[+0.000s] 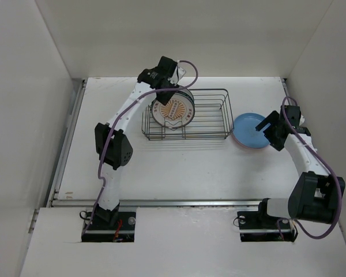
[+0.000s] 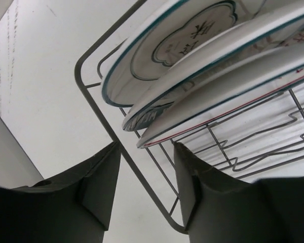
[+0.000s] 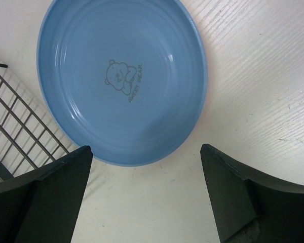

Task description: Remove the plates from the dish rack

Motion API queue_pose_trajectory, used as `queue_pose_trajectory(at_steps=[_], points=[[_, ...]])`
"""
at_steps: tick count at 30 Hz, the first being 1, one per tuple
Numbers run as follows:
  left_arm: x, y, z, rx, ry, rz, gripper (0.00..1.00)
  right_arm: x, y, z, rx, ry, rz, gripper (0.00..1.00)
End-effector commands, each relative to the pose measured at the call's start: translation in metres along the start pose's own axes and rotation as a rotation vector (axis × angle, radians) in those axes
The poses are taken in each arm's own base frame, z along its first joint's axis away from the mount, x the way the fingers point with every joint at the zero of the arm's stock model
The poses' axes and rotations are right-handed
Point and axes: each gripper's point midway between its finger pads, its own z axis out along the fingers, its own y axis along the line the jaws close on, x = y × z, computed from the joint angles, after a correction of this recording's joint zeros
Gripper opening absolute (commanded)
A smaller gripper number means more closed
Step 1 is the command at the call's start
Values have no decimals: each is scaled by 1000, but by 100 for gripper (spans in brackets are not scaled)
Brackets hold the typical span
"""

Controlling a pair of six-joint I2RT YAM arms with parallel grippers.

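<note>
The dark wire dish rack [image 1: 205, 115] stands mid-table. Three plates stand upright at its left end; the front one is white with an orange pattern [image 1: 173, 111]. In the left wrist view they are a grey-white plate with a centre motif [image 2: 177, 45], a dark-green-rimmed one [image 2: 154, 115] and the red-edged nearest one [image 2: 233, 86]. My left gripper [image 2: 147, 152] is open just under the nearest plate's rim and straddles the rack's corner wire [image 2: 142, 174], holding nothing. A blue plate [image 3: 121, 76] lies flat right of the rack, on a pink plate [image 1: 244, 146]. My right gripper [image 3: 147, 152] is open at its right edge.
White walls enclose the table on the left, back and right. A metal rail [image 1: 179, 202] runs along the near edge, in front of both arm bases. The right end of the rack [image 1: 216, 112] holds no plates.
</note>
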Motion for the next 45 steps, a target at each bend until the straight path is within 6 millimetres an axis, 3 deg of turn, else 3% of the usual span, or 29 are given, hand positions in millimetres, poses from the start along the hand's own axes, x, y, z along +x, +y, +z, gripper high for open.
queue_pose_trajectory(at_steps=[1, 3, 8, 11, 13, 18, 22, 24, 31, 35, 37, 43, 45], points=[[3, -8, -2, 51, 13, 12, 42, -17, 12, -10, -33, -61, -20, 93], [7, -13, 3, 70, 32, 7, 34, -18, 11, -10, -25, -66, -20, 93], [10, -17, 15, 68, 36, 8, 34, -18, 11, -10, -25, -66, -20, 93], [6, -4, 24, 28, 33, -28, 35, -16, 9, -10, -19, -58, -21, 93], [9, -6, 30, 48, 42, -46, 37, -17, 9, -12, -24, -65, -31, 93], [19, -32, 40, 169, 63, -41, 37, -20, 8, -15, -21, -81, -39, 93], [24, -35, 47, 190, 86, -77, 0, -18, 6, -18, -15, -74, -39, 93], [24, -27, 46, 172, 91, -96, 0, -19, 7, -20, -20, -81, -48, 93], [-3, 3, -22, 131, -65, -94, 0, -22, 11, -32, -44, -106, -62, 93], [-25, 22, -74, 96, -200, -105, 0, -22, 20, -34, -74, -108, -84, 93], [-37, 30, -87, 72, -263, -125, 0, -20, 26, -35, -94, -107, -91, 93], [-30, 30, -101, 93, -256, -164, 0, -13, 28, -34, -99, -94, -106, 93], [-25, 21, -109, 147, -246, -156, 0, -11, 28, -35, -97, -96, -112, 93]])
